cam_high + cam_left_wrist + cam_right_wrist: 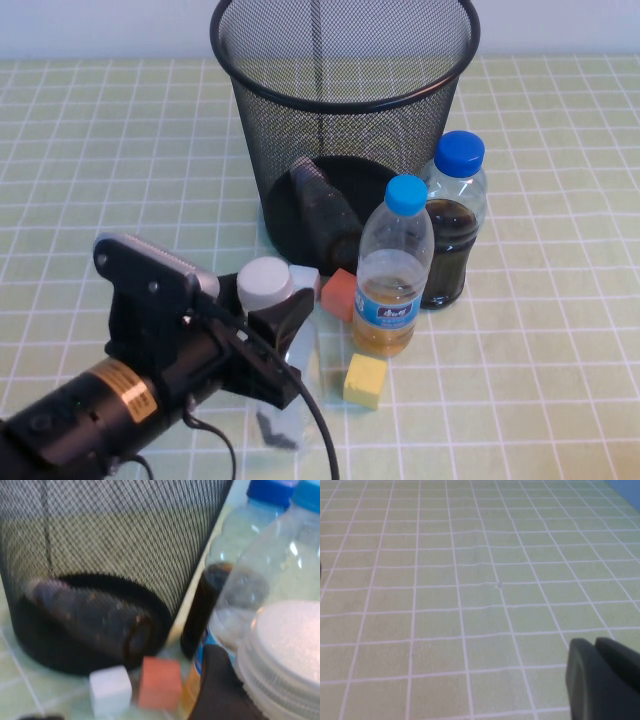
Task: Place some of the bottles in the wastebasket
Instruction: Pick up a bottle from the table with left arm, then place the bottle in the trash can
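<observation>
On the green checked bench [90, 130] we list: one tall round black wire-mesh wastebasket [345, 110] at the far centre, with one clear plastic bottle [325, 210] lying tilted inside on its base; just beside its near right wall, one blue-capped bottle of dark liquid [452, 220] and one light-blue-capped bottle of amber liquid [393, 268], both upright, close together; one orange cube [339, 293], one white cube [303, 279] and one yellow cube [365, 380] near them; the left tool [275, 335] at the near left, clamped on a clear white-capped bottle [268, 290]; the right tool [602, 680] over bare bench, and we cannot tell whether it is wide or narrow.
</observation>
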Controlling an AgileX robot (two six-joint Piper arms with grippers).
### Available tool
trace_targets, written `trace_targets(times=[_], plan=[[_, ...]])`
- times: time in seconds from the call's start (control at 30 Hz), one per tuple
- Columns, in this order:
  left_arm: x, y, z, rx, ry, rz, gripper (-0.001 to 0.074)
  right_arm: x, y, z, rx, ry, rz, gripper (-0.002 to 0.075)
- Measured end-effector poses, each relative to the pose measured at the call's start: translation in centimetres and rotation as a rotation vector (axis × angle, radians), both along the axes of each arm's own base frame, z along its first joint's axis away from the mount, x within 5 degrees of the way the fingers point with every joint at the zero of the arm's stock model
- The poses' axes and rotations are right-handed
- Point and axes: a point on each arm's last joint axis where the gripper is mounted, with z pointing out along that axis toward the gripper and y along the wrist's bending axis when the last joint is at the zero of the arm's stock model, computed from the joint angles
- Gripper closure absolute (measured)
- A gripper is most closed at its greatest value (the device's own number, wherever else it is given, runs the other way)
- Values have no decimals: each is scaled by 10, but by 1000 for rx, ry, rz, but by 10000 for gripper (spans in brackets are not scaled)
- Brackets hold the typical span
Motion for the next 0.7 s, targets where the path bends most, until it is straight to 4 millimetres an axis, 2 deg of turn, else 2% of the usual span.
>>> trace_targets(times=[0.13,0.2,0.4,0.53,0.7], plan=[[-10,4,29,134,108,-51,398,0,0,0,0,0,0,733],[-14,6,53,179,134,-78,398,0,0,0,0,0,0,733],[-15,24,142,271,163,-58,398,0,0,0,0,0,0,733],[1,31,192,336,179,-3,398,0,0,0,0,0,0,733],[31,21,255,354,107,20,398,0,0,0,0,0,0,733]])
